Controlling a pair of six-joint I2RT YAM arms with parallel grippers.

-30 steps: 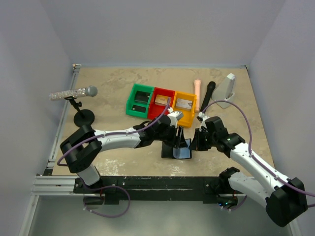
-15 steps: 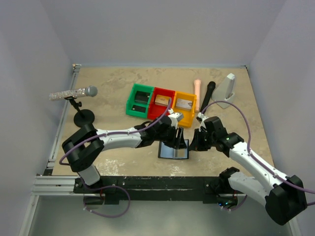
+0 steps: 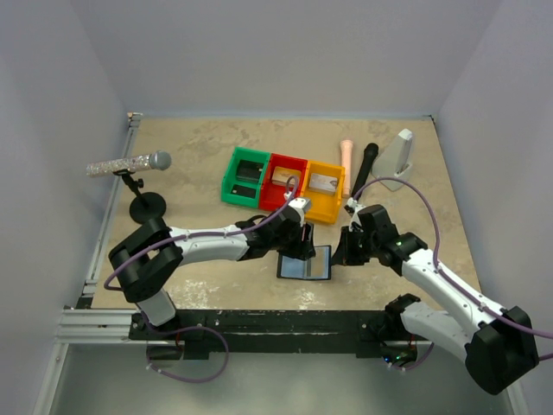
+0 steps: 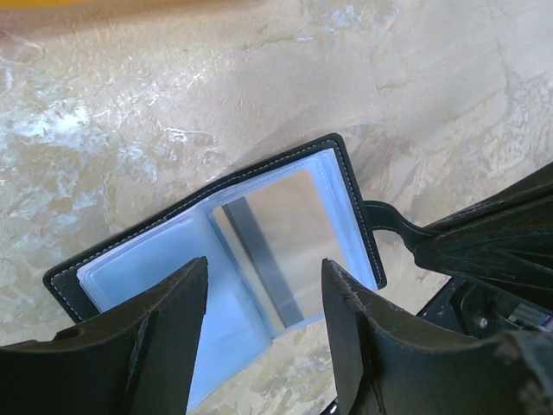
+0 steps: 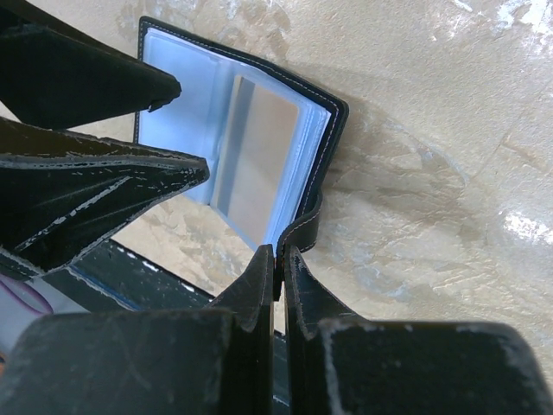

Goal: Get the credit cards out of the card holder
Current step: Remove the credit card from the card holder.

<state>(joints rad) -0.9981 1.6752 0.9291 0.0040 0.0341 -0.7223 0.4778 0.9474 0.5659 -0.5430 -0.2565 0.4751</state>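
The card holder [image 3: 304,264] lies open and flat on the table, pale blue inner faces up. In the left wrist view [image 4: 173,246] its right sleeve holds one beige card with a grey stripe [image 4: 281,225]. This card also shows in the right wrist view [image 5: 259,156]. My left gripper [image 3: 304,245] is open and empty, its jaws spread just above the open card holder [image 5: 186,112]. My right gripper [image 3: 338,257] is shut on the card holder's black side tab [image 5: 307,229] at its right edge. The tab also shows in the left wrist view [image 4: 389,223].
Joined green [image 3: 232,186], red [image 3: 285,161] and yellow [image 3: 328,209] bins stand just behind the card holder, each with a card inside. A microphone on a stand [image 3: 130,164] is at the left. A pink tube [image 3: 346,158], a black stick [image 3: 367,162] and a grey wedge [image 3: 397,157] lie at the back right.
The card holder already lay open under my left gripper; it still lies flat and open. My left gripper has pulled back a little to the left. The right gripper kept its hold.
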